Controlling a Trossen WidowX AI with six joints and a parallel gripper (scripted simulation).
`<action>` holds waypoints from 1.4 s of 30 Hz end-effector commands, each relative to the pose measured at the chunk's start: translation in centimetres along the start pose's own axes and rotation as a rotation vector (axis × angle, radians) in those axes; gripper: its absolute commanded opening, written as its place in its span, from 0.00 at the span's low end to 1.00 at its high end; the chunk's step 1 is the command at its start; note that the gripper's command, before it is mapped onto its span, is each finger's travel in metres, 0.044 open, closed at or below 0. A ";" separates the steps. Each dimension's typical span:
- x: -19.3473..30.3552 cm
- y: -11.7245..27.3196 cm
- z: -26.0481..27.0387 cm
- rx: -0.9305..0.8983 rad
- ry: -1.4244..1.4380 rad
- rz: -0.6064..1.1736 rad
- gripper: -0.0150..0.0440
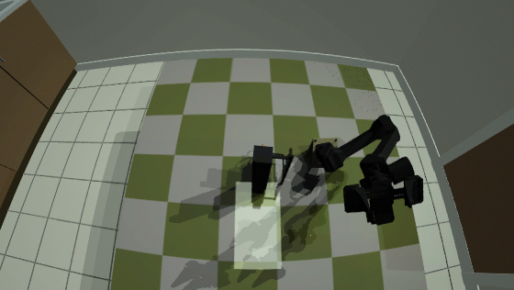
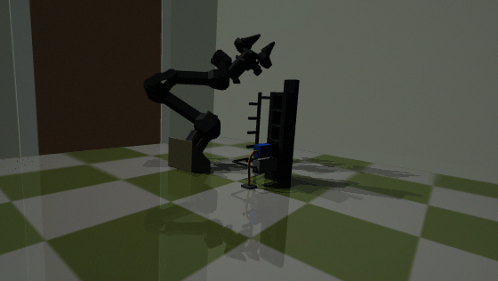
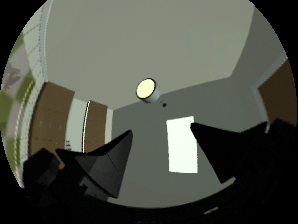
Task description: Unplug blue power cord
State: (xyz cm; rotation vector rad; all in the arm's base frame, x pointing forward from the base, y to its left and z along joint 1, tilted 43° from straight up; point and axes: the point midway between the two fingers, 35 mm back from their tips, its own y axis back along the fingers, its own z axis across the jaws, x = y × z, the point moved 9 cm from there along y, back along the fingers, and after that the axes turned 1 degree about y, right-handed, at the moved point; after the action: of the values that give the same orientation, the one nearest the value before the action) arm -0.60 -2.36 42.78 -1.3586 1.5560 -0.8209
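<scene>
The power strip (image 1: 262, 170) (image 2: 291, 133) stands upright as a tall black block. The blue plug (image 2: 261, 149) is low on its side that faces the arm, against the dark socket part; how deep it sits cannot be told. An orange-brown cord (image 2: 249, 171) curves from the plug down to the floor. The blue plug is not visible in the top view or the wrist view. My gripper (image 1: 385, 195) (image 2: 267, 39) (image 3: 161, 129) is open and empty, raised above the strip's top in the exterior view and pointing up, away from plug and cord.
A thin black rack with short pegs (image 2: 259, 120) stands on the arm's side of the strip. A dark grey block (image 2: 263, 165) is just under the blue plug. A small dark foot (image 2: 249, 187) is at the cord's lower end. A tan board (image 2: 180, 154) stands at the arm's base.
</scene>
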 end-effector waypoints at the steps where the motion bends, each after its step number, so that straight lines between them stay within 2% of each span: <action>1: 0.0 0.0 0.0 0.000 -0.002 0.002 0.89; 6: 0.0 -0.4 0.4 -0.019 -0.069 0.048 0.67; 9: -0.9 -1.2 1.8 -0.088 -0.084 0.018 0.53; 18: -2.8 -3.5 8.3 -0.389 -0.171 -0.024 0.53; 26: -2.4 -5.5 14.5 -0.663 -0.304 0.087 0.53; 34: 0.6 -6.4 21.0 -0.918 -0.482 0.356 0.53; 42: 5.8 -5.8 26.8 -1.078 -0.693 0.777 0.53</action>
State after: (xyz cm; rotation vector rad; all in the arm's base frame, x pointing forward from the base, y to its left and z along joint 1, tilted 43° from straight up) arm 24.36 -5.25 38.27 -1.4489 1.7502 0.8104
